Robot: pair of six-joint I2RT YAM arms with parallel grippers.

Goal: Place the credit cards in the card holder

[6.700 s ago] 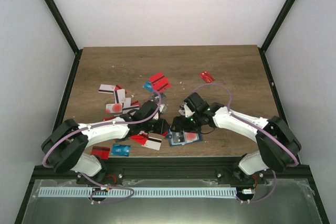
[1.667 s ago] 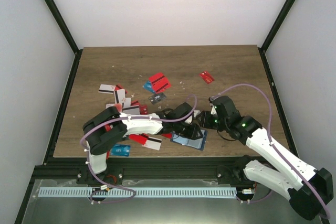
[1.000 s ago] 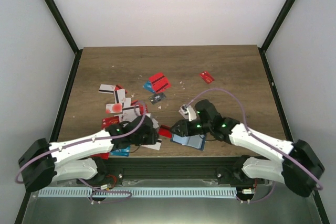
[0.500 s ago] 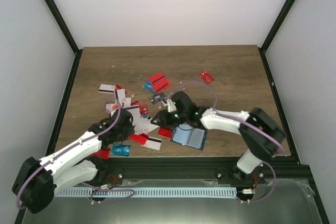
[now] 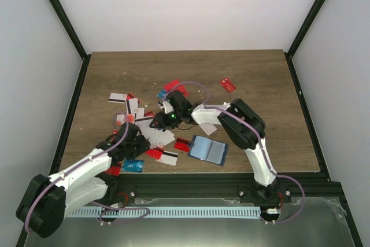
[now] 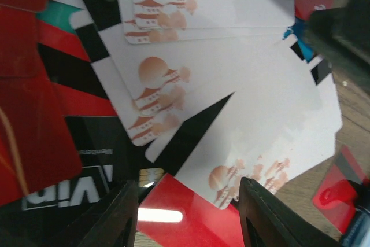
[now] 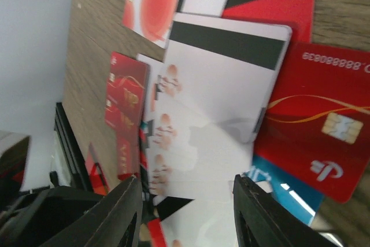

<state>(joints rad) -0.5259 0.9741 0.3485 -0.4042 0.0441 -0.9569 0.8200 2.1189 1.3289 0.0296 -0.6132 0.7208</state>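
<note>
Right gripper (image 5: 162, 121) has swung left, away from the dark navy folding card holder (image 5: 208, 150), which lies open and unattended near the front of the brown wooden table (image 5: 260, 79). It now hovers, jaws parted and empty, over the heap of thin white, red and blue plastic credit cards (image 5: 157, 135). Left gripper (image 5: 136, 137), likewise parted and empty, sits just beside it; another pick looks to be starting.

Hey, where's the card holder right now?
In the top view, the card holder lies open near the front edge of the table, just right of a red card.
</note>
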